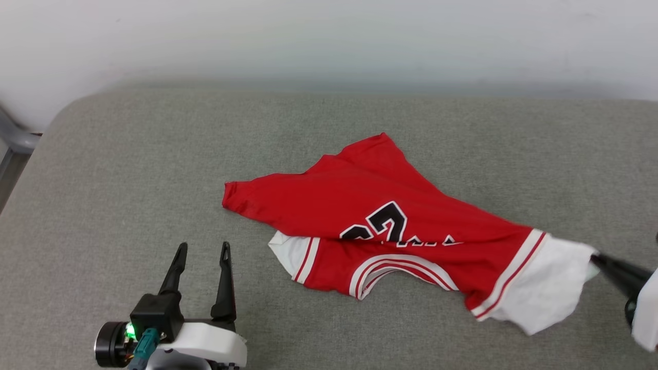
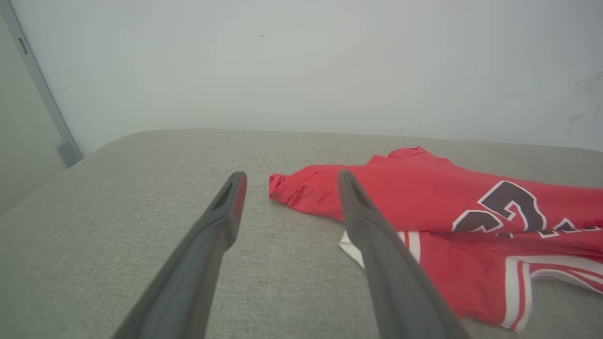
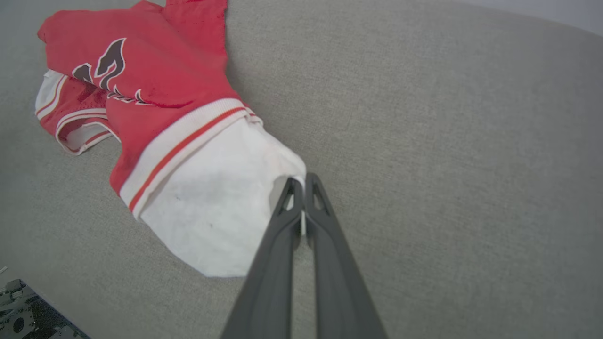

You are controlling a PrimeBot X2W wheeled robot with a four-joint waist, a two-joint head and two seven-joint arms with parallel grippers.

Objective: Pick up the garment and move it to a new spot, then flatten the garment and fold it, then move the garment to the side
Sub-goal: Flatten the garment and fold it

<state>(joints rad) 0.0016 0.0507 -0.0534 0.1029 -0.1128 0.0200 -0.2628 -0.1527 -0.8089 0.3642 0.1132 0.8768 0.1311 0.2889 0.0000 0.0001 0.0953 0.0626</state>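
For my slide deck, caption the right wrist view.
Right end effector pinching the white sleeve of the garment on a grey surface.

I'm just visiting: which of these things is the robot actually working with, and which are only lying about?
In the job:
the garment, red with white sleeves
the right gripper, jaws shut on one white sleeve
the left gripper, jaws open, apart from the garment

Just there:
the grey padded surface under it
the white wall
a grey metal frame at the left edge
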